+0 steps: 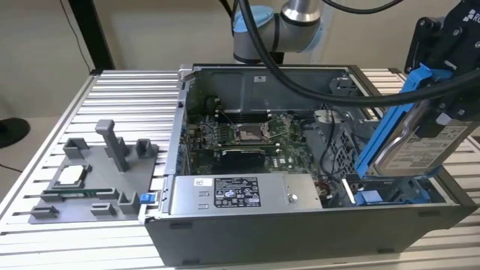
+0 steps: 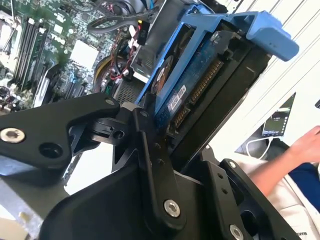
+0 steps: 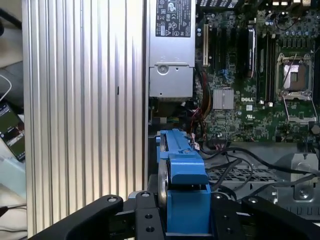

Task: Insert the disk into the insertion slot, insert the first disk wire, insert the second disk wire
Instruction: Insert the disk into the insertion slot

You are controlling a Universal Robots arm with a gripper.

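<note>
the disk (image 1: 420,151) hangs in the air over the exterior view's right end of the open computer case (image 1: 300,239). its long axis stands steep and leaning: the upper end tips toward the exterior view's right, and the lower end points down at the insertion slot (image 1: 372,197), close above it and not yet in. the white label faces the exterior camera, and the blue carrier frame's long edge faces the case's inside. the second wrist view shows the disk's (image 2: 200,75) blue circuit-board side with its connector row. the first wrist view shows the disk (image 3: 182,172) edge-on.

the gripper (image 1: 442,107) is clamped on the disk, its black fingers (image 3: 145,215) pressing the two flat faces at the upper part.

a thick black cable (image 1: 315,87) from the arm sweeps across the case and passes just beside the frame. thin red and black wires (image 1: 326,185) lie beside the slot. a silver box (image 1: 240,194) with a black-and-white label sits next to the slot on the exterior view's left, with the motherboard (image 1: 240,135) beyond it. a grey fixture (image 1: 98,180) stands well apart on the slatted table (image 1: 127,95). a person's hand (image 2: 305,145) shows past the disk.
</note>
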